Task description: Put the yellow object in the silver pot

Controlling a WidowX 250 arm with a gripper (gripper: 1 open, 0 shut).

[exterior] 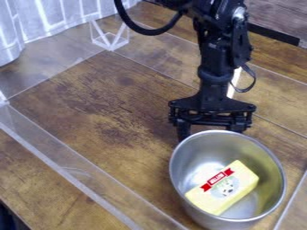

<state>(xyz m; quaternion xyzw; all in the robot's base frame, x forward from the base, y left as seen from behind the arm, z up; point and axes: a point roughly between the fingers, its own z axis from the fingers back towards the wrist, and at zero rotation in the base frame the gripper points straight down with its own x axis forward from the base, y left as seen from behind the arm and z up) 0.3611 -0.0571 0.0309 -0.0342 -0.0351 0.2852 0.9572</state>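
Gripper [211, 121] has its jaws spread wide, pointing straight down, tips at the far rim of the silver pot [188, 171]. The yellow object [224, 187] lies inside the pot, below and nearer the camera than the jaws, apart from them. Placement looks done; if regrasping, centre over the block first and avoid clipping the rim.

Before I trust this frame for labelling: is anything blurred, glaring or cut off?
Camera view: the gripper and arm look slightly soft; the silver pot shows bright reflections on its inner wall, yet the yellow object inside reads clearly; the pot's base is cut by the frame edge; overall lighting is even.
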